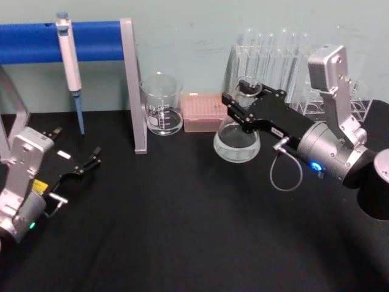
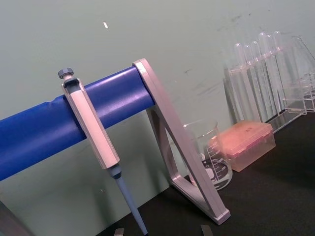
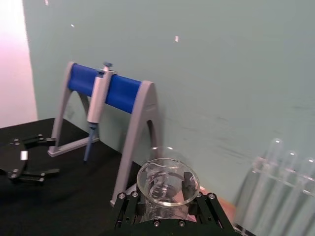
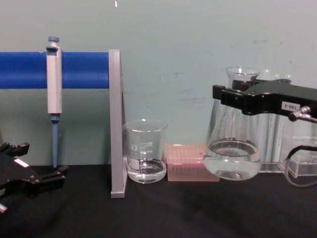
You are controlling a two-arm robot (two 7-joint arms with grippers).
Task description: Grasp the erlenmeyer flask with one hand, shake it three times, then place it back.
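"Where was the erlenmeyer flask?"
"Held above the table, the right gripper's fingers clamped on its neck. It looked like slick, fragile glass. The left gripper sat parked, fingers apart."

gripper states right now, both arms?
Left gripper: open, empty.
Right gripper: shut on the erlenmeyer flask neck.

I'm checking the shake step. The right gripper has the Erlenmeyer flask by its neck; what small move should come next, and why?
Probably a short, gentle sideways shake, kept upright. The right gripper is shut on the neck of the erlenmeyer flask, the base seems off the table, the liquid lies level, and the test tubes stand close behind. The left gripper sits parked, open.
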